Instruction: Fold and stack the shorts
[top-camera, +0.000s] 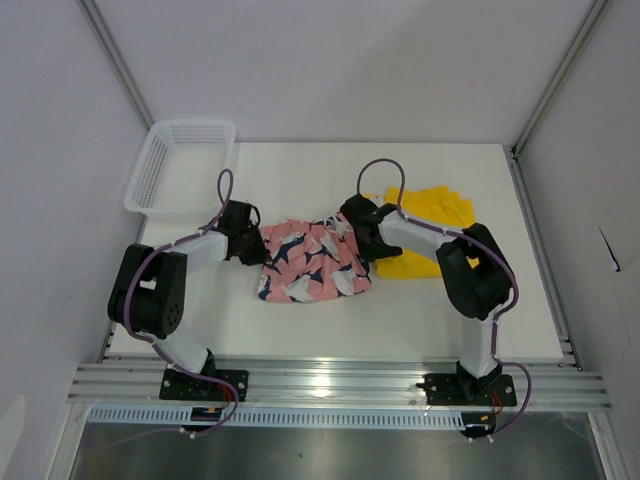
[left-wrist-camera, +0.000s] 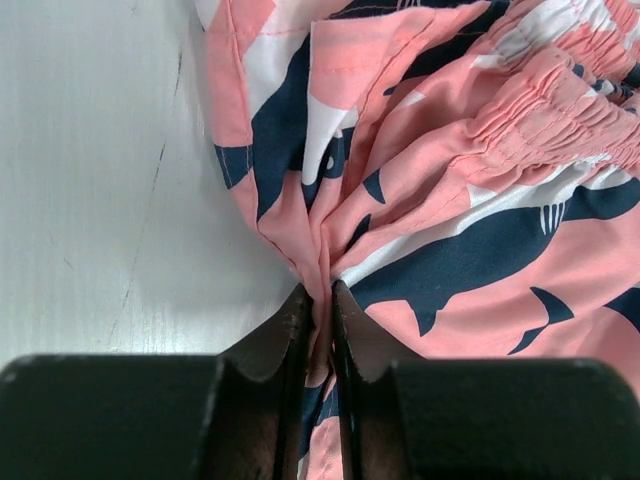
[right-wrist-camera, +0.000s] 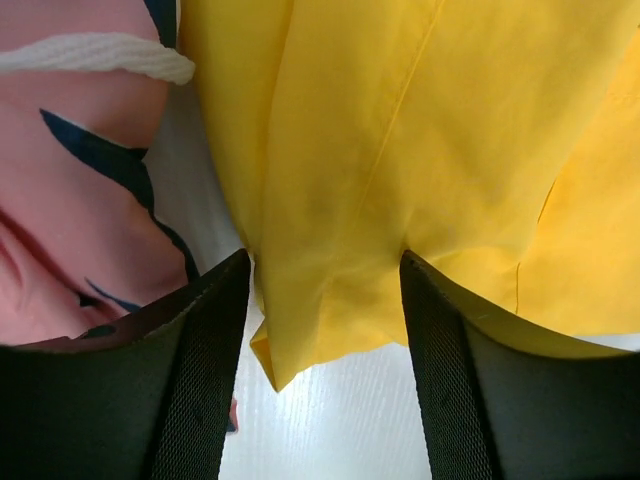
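The pink shorts with a navy-and-white print lie crumpled at the table's middle. My left gripper is at their left edge. In the left wrist view it is shut on a bunched fold of the pink shorts. The yellow shorts lie to the right, touching the pink pair. My right gripper is where the two pairs meet. Its jaws stand open around a hanging corner of the yellow shorts without pinching it. The pink shorts and their white drawstring lie to its left.
A white mesh basket stands at the back left corner of the white table. Grey walls close in the left, back and right sides. An aluminium rail runs along the near edge.
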